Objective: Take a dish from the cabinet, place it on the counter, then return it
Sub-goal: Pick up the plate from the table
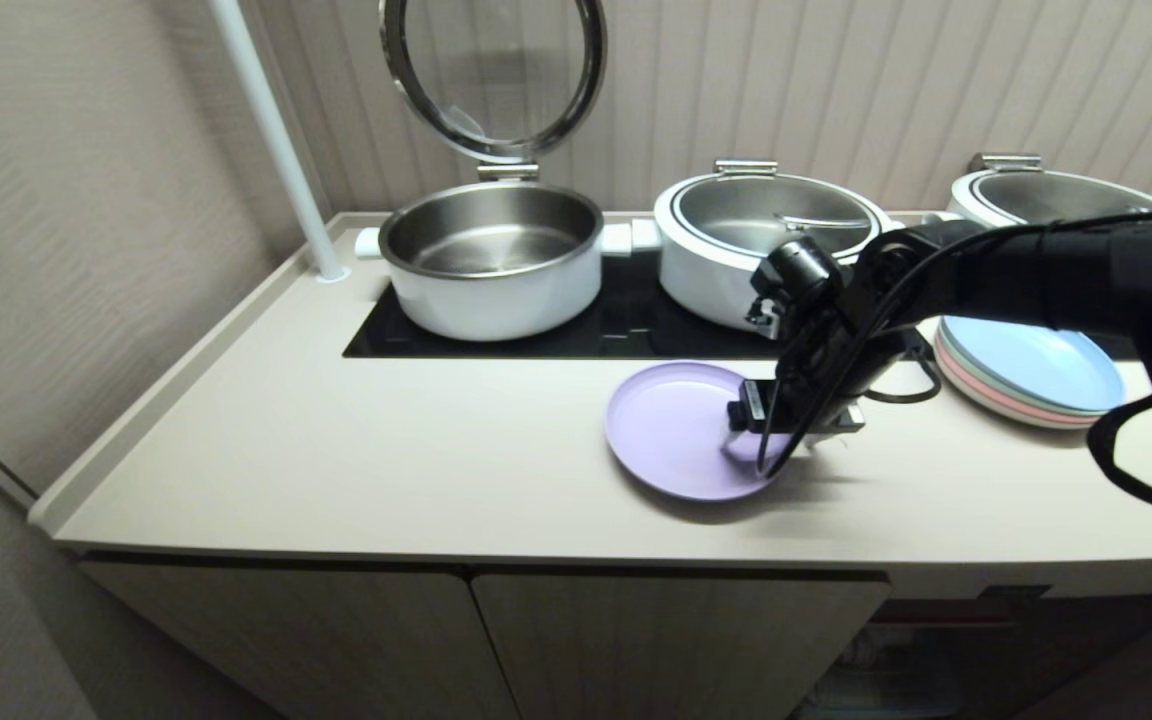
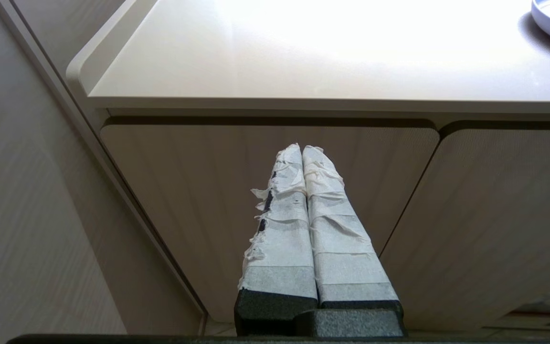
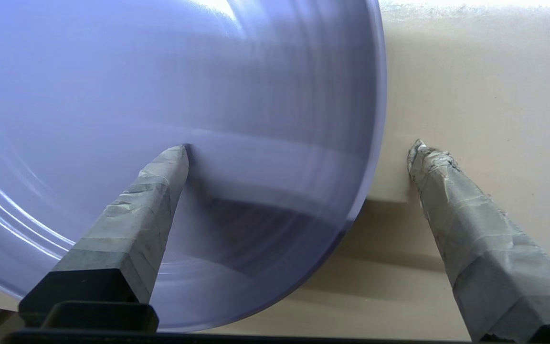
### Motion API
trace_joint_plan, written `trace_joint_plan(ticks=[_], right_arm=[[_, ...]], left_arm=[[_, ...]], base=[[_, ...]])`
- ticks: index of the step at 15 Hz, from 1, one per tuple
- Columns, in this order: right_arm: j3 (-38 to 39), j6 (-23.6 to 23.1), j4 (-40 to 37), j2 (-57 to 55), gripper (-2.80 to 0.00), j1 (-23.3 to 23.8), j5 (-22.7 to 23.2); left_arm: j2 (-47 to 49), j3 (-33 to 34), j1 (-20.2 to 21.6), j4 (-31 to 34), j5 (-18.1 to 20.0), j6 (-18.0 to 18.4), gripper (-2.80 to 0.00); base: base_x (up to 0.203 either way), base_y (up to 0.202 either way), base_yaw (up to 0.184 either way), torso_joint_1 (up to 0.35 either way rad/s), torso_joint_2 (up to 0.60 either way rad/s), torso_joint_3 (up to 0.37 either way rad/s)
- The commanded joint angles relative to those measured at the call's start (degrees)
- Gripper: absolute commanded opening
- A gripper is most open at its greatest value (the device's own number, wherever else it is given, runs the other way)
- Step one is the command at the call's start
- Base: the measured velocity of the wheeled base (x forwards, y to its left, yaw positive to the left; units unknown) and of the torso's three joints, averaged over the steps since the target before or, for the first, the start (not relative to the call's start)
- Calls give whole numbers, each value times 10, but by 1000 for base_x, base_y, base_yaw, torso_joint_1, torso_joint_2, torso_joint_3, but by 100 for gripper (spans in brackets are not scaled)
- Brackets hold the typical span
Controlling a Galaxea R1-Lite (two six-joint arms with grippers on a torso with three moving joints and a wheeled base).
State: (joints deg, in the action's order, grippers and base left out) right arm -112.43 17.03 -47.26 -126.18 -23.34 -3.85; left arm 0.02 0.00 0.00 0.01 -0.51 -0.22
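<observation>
Near edge: the cabinet (image 1: 496, 640), its ribbed doors closed on the left; the left gripper (image 2: 303, 149) hangs in front of a door below the counter's (image 1: 336, 470) rim, taped fingers pressed together, holding nothing. On the counter, toward its front, the dish (image 1: 671, 430) lies flat, lavender, rim up. The right gripper (image 3: 299, 150) is at the dish's right edge, jaws spread wide and straddling the rim: one taped finger (image 3: 160, 177) stands over the dish's inner floor, the other (image 3: 447, 191) over bare counter just outside the rim; whether either tip touches cannot be told. Nothing is gripped. Right of the arm (image 1: 1036, 270), a stack of plates (image 1: 1026, 375), light blue on top, rests well apart from the dish. Behind, on the black cooktop (image 1: 556, 330), an open pot (image 1: 491, 255) with raised lid (image 1: 494, 75), then a lidded pot (image 1: 766, 235); a third pot (image 1: 1046, 195) at far right, a white pole (image 1: 276, 140) at far left
</observation>
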Motion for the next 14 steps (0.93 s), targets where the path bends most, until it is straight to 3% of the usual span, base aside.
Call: trace_joint_plan(ticks=[1,2,3,14], right_arm=[[0,1,-3,1,0,0,0],[0,1,-3,1,0,0,1],[0,1,-3,1,-280,0,0],[0,6,-3,2,-280,-1,-12]], left_arm=[[0,0,0,0,0,0,-280],[0,0,0,0,0,0,-280],[0,0,0,0,0,0,-280],[0,0,0,0,0,0,-280]], base=[[0,0,0,0,0,0],[0,0,0,0,0,0],[0,0,0,0,0,0],[0,0,0,0,0,0]])
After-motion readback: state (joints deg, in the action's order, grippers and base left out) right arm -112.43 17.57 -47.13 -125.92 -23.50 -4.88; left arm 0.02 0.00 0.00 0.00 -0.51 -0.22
